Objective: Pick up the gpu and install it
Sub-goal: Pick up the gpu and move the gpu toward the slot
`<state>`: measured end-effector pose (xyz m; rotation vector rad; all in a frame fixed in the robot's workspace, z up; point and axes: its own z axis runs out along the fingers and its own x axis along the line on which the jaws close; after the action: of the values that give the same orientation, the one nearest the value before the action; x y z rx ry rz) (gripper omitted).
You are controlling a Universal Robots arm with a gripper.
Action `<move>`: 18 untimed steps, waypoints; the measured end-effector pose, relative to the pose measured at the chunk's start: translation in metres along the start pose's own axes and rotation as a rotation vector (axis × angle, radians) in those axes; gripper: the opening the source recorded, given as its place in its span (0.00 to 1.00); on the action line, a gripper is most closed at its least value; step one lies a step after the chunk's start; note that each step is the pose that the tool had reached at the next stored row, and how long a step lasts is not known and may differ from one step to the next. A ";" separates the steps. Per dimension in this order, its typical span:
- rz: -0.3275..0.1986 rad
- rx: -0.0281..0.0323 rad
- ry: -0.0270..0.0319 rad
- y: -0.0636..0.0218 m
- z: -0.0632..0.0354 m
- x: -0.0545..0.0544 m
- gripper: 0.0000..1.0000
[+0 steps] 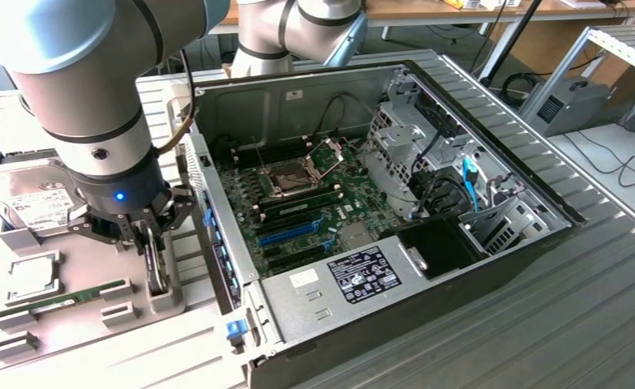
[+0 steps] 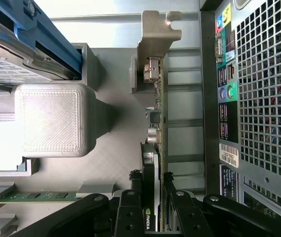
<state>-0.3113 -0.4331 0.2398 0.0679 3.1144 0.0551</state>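
Arm down over grey holder (image 1: 174,301) (image 2: 116,158) at exterior view's left, just beside open PC case (image 1: 295,97) (image 2: 259,98). Gripper (image 1: 155,243) (image 2: 153,178) clenched on gpu (image 1: 161,274) (image 2: 153,155), one finger (image 2: 134,197) against each face. Card stands on edge in holder slot, silver bracket end away from gripper, near case's rear ports. Not in case yet. Motherboard (image 1: 295,203) exposed inside case. Hard drive (image 1: 31,198) and green memory stick (image 1: 63,298) (image 2: 32,196) sit in own holders nearby.
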 end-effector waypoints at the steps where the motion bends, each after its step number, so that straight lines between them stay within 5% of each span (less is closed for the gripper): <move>1: 0.000 0.0000 0.0000 0.0000 0.0000 0.000 0.27; 18: 0.000 0.0000 0.0000 0.0003 -0.0082 0.000 0.27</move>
<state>-0.3113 -0.4331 0.2480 0.0679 3.1144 0.0551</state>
